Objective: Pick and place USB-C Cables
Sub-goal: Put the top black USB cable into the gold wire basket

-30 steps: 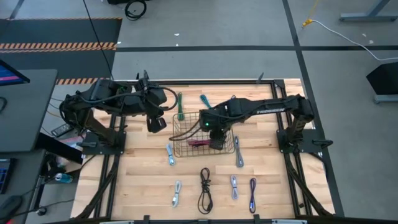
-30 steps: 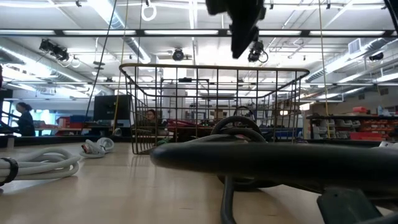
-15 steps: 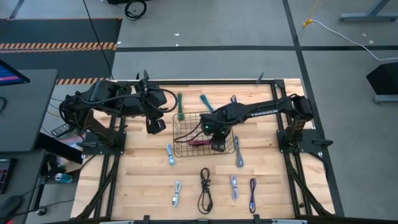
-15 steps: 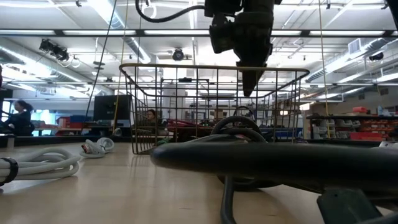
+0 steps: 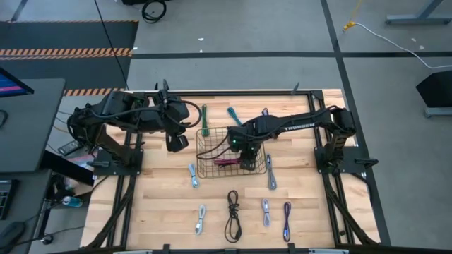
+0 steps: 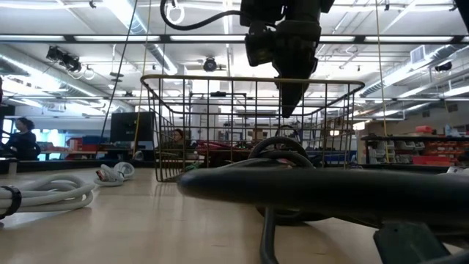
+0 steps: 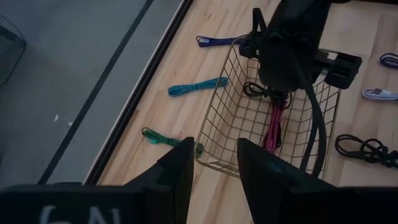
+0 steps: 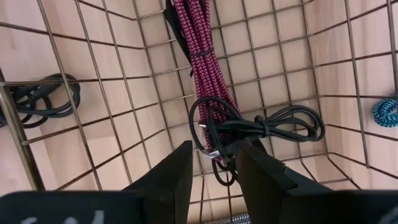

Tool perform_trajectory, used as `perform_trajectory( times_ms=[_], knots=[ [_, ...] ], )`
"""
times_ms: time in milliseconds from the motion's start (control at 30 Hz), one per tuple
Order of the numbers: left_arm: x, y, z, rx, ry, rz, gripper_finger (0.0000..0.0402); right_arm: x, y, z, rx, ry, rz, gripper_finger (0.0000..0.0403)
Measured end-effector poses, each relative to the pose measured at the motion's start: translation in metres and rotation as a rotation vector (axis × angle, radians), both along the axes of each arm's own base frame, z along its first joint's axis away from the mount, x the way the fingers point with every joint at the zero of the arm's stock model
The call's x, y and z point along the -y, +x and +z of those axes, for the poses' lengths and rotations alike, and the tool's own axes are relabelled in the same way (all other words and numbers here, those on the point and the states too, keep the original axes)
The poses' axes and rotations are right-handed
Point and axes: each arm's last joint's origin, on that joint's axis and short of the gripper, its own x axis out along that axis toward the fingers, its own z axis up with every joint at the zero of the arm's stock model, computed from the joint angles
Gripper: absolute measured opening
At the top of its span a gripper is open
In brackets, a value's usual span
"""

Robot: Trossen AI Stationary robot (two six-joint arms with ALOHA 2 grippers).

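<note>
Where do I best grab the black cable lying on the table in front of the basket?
Grip the black cable at its middle, where the strands look bunched and narrow. Come straight down with the right claw, now over the basket, closing across its width. It lies flat, with bare wood on both sides. The left claw waits beside the basket.

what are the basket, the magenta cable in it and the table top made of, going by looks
Basket: thin metal wire in an open square grid, dark to brassy finish; probably coated steel.
Magenta cable: looks like a woven fabric sleeve, given the fine criss-cross texture; the black cable lying on it looks smooth, like rubber or plastic.
Table top: pale wood planks with visible seams and grain, matte.
</note>
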Motion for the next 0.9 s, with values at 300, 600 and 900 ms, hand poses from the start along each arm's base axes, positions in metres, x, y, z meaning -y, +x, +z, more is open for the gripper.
perform_trajectory(
  times_ms=[300, 600, 900],
  knots=[
    [0.000, 0.000, 0.000, 0.000, 0.000, 0.000, 0.0130, 0.004, 0.001, 0.000, 0.012, 0.022, 0.016, 0.0128],
    [0.000, 0.000, 0.000, 0.000, 0.000, 0.000, 0.0130, 0.004, 0.001, 0.000, 0.012, 0.023, 0.024, 0.0128],
    [0.000, 0.000, 0.000, 0.000, -0.001, 0.000, 0.0130, 0.004, -0.012, -0.029, -0.083, 0.023, 0.010, 0.0128]
  ],
)
